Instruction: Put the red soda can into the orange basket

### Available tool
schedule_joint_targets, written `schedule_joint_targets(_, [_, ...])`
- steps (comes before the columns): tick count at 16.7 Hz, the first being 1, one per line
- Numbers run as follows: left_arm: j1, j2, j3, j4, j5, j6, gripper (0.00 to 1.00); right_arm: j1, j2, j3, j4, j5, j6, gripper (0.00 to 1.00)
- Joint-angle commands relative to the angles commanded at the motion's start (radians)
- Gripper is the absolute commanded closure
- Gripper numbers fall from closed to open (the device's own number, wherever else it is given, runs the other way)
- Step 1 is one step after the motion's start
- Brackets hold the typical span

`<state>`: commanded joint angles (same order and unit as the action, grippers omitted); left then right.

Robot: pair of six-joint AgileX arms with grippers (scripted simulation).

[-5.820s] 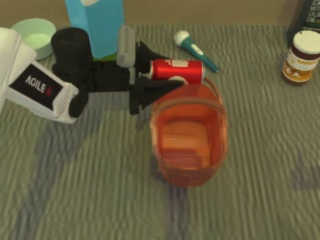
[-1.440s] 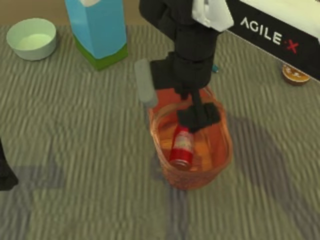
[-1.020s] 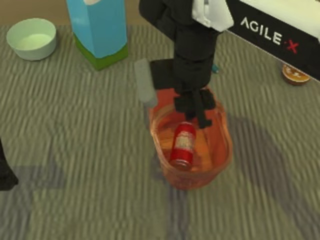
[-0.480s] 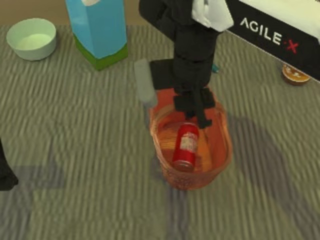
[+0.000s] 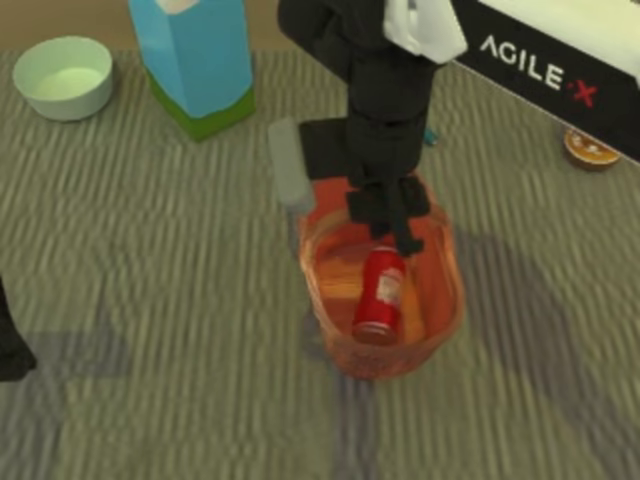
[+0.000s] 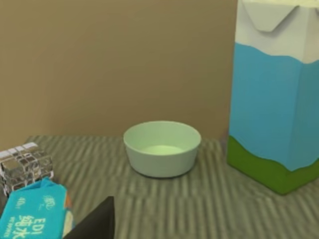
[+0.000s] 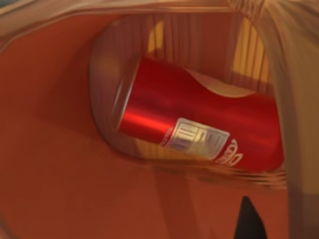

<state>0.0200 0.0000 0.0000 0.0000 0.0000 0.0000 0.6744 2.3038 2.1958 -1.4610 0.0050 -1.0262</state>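
Red can point(image 5: 380, 295) lies on its side inside the basket point(image 5: 445, 300), mid-bench, free of the right tool point(image 5: 398, 222), which hangs just above it with fingers apart. I judge it light, stiff, smooth and apt to roll; grip across its middle. Bowl point(image 5: 62, 75) at the far left corner holds nothing; left tool point(image 5: 10, 340) is parked at the left edge, its state unclear

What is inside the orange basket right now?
The red soda can lies on its side inside the orange basket. The right gripper hangs over the basket's far end, hiding the floor and handle there.
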Motion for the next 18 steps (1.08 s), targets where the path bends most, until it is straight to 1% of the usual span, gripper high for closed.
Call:
schedule_joint_targets(15, [0.0, 0.0, 0.0, 0.0, 0.0, 0.0, 0.0, -0.002, 0.001, 0.001, 0.0, 0.0, 0.0, 1.0])
schedule_joint_targets(18, [0.0, 0.0, 0.0, 0.0, 0.0, 0.0, 0.0, -0.007, 0.003, 0.043, -0.043, 0.0, -0.01, 1.0])
